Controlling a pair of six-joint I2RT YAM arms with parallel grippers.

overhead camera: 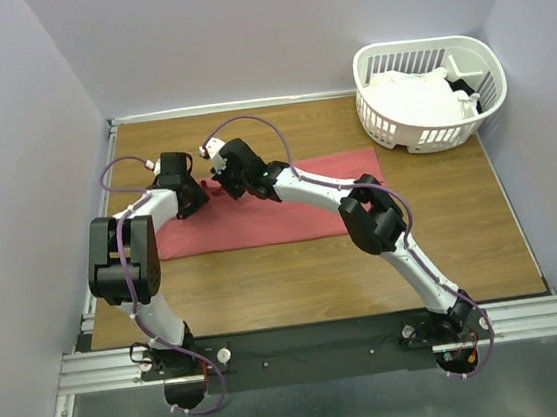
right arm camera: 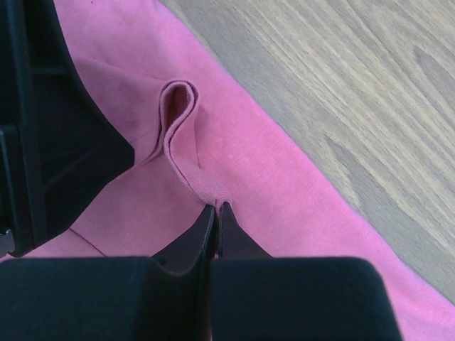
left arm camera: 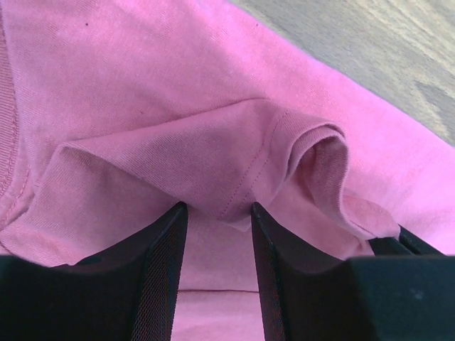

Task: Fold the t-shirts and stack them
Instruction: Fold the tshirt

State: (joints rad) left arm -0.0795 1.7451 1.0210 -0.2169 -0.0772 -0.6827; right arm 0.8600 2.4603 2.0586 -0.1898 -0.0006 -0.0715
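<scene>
Right gripper is clenching, jaws pressed together on a hem edge of the coral-red t-shirt, with a small loop of cloth standing up just beyond the tips. Left gripper is sitting just beside it, jaws part-way apart and straddling a raised ridge of the same shirt; cannot tell whether it is actually pinching. The shirt is lying on the tabletop as a wide band, with both grippers working at its far-left edge. White t-shirts are sitting in the laundry basket at the far right corner, well apart. Judgement: a fold on shirt 1 is in hand, with nothing stacked. The next move is calling for the left jaws to be closing firmly on the ridge, then for the 2 grippers to be lifting together and carrying the edge across, keeping level so the fold is landing square.
</scene>
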